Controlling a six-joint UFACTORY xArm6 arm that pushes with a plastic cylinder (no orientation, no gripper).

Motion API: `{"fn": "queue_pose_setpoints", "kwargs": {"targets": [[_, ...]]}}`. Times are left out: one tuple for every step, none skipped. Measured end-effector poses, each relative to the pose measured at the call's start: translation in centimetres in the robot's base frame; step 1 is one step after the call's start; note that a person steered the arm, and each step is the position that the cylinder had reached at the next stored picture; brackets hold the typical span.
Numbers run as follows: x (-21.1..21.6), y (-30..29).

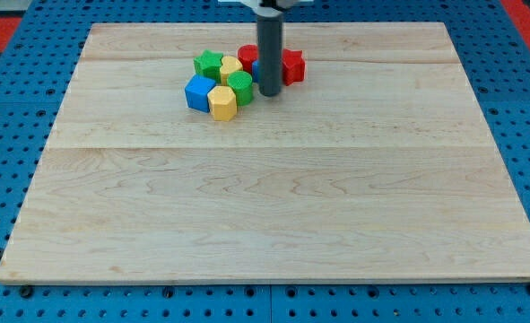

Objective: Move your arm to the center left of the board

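My tip, bare rod gripping nothing, sits right of the green block; light blocks slide easily, nothing needs holding

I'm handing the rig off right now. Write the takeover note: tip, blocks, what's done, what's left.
My tip is down on the wooden board near the view's top centre, at the right edge of a block cluster: green star, blue cube, yellow hexagon, green cylinder, red star.
Done: nothing.
Left: slide the tip to the view's centre left, skirting the cluster.
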State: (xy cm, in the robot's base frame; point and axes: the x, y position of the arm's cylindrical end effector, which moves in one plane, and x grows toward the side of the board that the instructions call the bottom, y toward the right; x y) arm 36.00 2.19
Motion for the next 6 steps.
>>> {"fn": "queue_pose_setpoints", "kwargs": {"targets": [[7.3,0.4],[9.7,-9.2],[9.7,-19.3],[9.7,-22.5],[9.2,-24.9],[7.8,-28.6]]}}
